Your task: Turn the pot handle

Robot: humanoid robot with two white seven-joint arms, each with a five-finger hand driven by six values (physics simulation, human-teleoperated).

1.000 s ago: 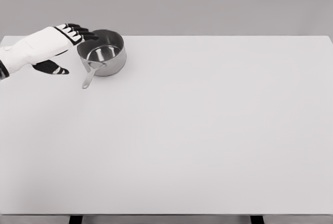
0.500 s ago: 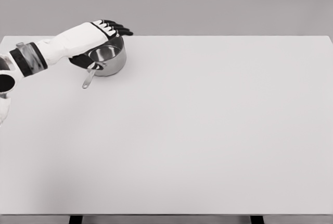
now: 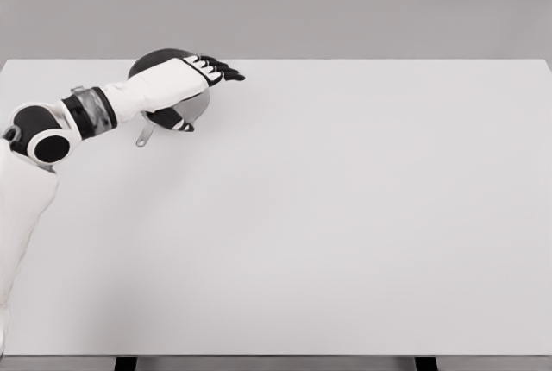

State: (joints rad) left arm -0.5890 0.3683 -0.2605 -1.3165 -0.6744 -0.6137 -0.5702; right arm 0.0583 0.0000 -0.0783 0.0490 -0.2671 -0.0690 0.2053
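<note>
The left robot hand (image 3: 185, 78), fingers flat and holding nothing, lies across the pot (image 3: 194, 105) (mostly hidden); the handle (image 3: 144, 135) points toward the robot, below the forearm.

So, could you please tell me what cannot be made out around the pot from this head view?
- Pot interior and most of its rim: covered by the left robot hand and forearm.
- Handle: only its tip shows below the wrist; the rest is hidden.
- Contact between hand and pot: cannot tell, since the palm faces away from the camera.
- Right arm: out of view.
- Table legs: cut off by the bottom edge.
</note>
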